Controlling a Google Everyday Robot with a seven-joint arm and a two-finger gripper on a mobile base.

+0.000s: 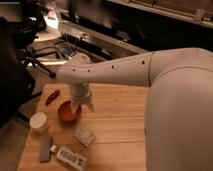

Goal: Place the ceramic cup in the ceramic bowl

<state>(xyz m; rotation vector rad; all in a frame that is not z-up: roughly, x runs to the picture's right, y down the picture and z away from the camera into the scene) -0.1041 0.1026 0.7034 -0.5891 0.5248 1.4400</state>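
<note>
The cream-white ceramic cup (39,121) stands upright on the wooden table near its left edge. The orange-red ceramic bowl (68,112) sits just to the right of the cup, a small gap between them. My gripper (83,104) hangs from the white arm over the bowl's right rim, above and to the right of the cup. It holds nothing that I can see. The arm covers part of the bowl.
A slim red object (52,97) lies behind the bowl at the left. A pale packet (84,136), a grey flat piece (45,149) and a white bottle lie at the front. A cluttered dark desk stands behind the wooden table (120,125).
</note>
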